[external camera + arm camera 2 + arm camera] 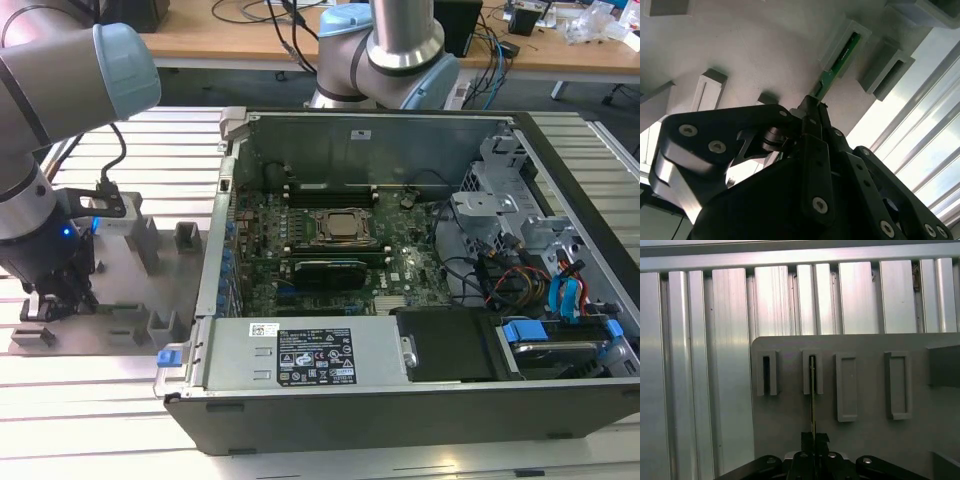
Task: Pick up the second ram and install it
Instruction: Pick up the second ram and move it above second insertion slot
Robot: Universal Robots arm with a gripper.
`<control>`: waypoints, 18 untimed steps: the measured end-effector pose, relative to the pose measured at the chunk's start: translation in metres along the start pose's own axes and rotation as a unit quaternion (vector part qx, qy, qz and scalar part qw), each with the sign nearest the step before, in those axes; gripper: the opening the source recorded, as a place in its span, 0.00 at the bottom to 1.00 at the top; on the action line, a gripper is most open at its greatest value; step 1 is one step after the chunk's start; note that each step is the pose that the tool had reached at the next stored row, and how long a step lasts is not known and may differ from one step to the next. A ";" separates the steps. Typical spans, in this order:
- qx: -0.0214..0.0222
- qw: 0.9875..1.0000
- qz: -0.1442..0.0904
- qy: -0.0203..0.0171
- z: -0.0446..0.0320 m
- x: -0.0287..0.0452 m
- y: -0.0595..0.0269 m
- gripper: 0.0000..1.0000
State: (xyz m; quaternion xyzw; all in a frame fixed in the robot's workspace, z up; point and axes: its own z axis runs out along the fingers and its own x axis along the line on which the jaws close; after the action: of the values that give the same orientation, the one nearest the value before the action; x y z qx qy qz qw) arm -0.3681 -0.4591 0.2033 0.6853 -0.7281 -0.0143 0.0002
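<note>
Gripper pinched shut on the second ram, whose far end sits in a grey holder block, so it is grasped but not yet installed in the computer case.

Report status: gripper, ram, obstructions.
Gripper shut on the second ram. Ram's far end sits in grey holder slot. No obstruction seen around it.

Soft even light, glaring aluminium slats
</note>
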 end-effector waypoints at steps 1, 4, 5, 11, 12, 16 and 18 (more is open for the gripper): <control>0.000 1.000 0.000 0.000 0.0000 0.0000 0.0000 0.13; 0.000 1.000 0.000 0.000 -0.0032 -0.0001 0.0000 0.13; 0.000 1.000 0.000 0.000 -0.0062 -0.0001 0.0001 0.13; 0.000 1.000 0.000 0.000 -0.0169 -0.0003 0.0004 0.13; 0.000 1.000 0.000 0.000 -0.0177 -0.0003 0.0004 0.13; 0.000 1.000 0.000 0.000 -0.0233 -0.0005 0.0005 0.13; 0.000 1.000 0.000 0.000 -0.0272 -0.0006 0.0006 0.13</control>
State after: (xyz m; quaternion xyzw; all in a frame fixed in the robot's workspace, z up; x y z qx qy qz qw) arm -0.3681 -0.4591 0.2306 0.6853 -0.7281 -0.0143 0.0003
